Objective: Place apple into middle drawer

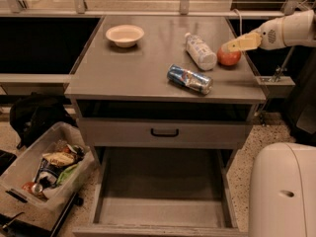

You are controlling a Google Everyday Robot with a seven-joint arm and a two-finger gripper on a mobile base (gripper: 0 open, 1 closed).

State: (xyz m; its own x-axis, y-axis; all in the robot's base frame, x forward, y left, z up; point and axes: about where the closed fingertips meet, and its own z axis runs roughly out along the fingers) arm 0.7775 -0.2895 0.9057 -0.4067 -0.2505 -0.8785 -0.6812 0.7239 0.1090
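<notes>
Gripper (pixel 228 47) at right rear of cabinet top (pixel 133 68), tip over apple (pixel 229 58), hiding its upper part; how wide it stands cannot be told. Arm cut off at right edge. Apple on cabinet top, just beside plastic bottle (pixel 200 51). Crushed can (pixel 190 79) nearer front, bowl (pixel 125 35) left rear. Middle drawer (pixel 163 204) pulled out below, front edge cut by frame. Bin of clutter (pixel 29 167) on floor, left.

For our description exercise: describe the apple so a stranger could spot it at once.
Look at the grey cabinet top, near its right edge. The apple sits there beside the plastic bottle, with the gripper just above it. It alone is round and red-orange.
</notes>
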